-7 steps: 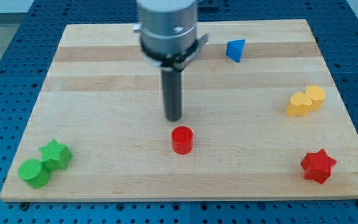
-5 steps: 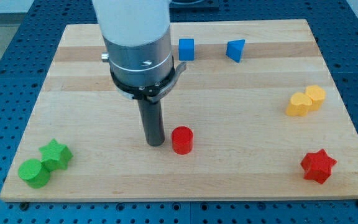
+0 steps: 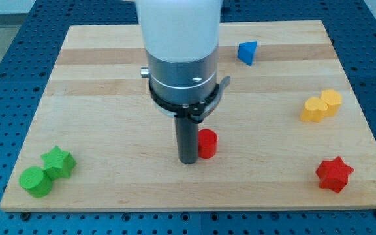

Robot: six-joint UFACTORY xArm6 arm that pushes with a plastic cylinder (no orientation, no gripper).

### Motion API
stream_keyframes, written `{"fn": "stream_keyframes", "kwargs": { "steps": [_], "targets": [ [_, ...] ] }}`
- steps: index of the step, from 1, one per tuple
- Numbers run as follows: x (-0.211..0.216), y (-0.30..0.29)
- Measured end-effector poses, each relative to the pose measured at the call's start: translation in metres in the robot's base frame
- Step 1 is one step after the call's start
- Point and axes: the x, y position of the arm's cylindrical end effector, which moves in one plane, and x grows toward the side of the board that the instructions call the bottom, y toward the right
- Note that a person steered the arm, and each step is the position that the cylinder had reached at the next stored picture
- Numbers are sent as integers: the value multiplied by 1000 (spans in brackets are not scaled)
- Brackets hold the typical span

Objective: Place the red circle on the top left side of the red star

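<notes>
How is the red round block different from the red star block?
The red circle is a smooth, round cylinder; the red star has points. The red circle sits near the board's middle, with my tip right against its left side; the red star sits alone near the view's bottom right corner. Both are red and rest on the wooden board.

The board (image 3: 109, 78) looks like pale wood with lengthwise grain stripes and a smooth, matt finish. Under it, the table (image 3: 5, 78) is blue and full of small holes; it seems painted metal. The red circle (image 3: 207, 143), the red star (image 3: 334, 174) and the other blocks look like matt plastic. My tip (image 3: 188, 160) is a dark matt rod, under a grey metal collar (image 3: 181, 81) with soft shine.
</notes>
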Motion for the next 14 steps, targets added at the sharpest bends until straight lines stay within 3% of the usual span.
{"fn": "stream_keyframes", "kwargs": {
  "steps": [1, 2, 4, 7, 8, 10, 11, 13, 14],
  "targets": [
    [0, 13],
    [8, -17],
    [-59, -49],
    [-74, 2],
    [-66, 32],
    [-19, 43],
    [-17, 43],
    [-20, -7],
    [16, -11]
  ]
}}
